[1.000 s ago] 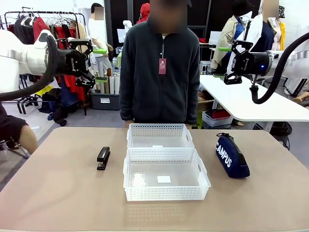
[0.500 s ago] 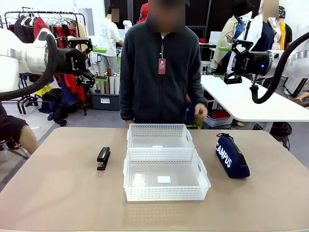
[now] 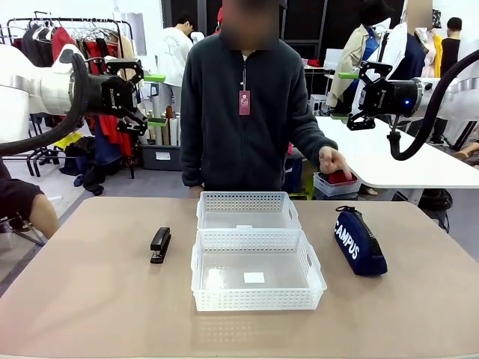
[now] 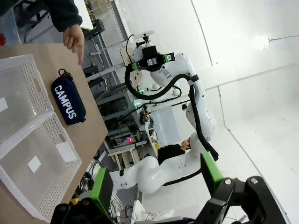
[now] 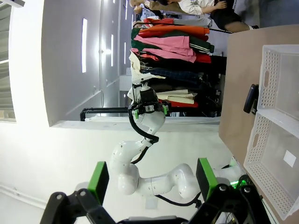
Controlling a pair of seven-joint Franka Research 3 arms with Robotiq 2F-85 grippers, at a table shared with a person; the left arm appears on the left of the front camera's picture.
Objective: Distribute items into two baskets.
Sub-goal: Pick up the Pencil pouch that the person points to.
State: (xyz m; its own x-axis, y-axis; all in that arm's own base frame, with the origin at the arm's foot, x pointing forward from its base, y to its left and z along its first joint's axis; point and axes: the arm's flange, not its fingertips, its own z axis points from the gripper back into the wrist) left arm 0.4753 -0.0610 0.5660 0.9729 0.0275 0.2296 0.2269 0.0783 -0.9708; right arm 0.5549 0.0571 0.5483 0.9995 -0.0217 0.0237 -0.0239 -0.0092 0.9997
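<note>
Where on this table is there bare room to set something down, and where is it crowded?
Free: the table strip in front of the near basket; left of the stapler; between stapler and baskets; right of the CAMPUS pouch. Crowded: the middle, where the far basket abuts the near one.

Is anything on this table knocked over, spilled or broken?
Nothing stands out. The near basket and far basket sit squarely in line. The stapler lies flat to their left, and the pouch lies zipped to their right, slightly angled. Nothing looks spilled or damaged.
</note>
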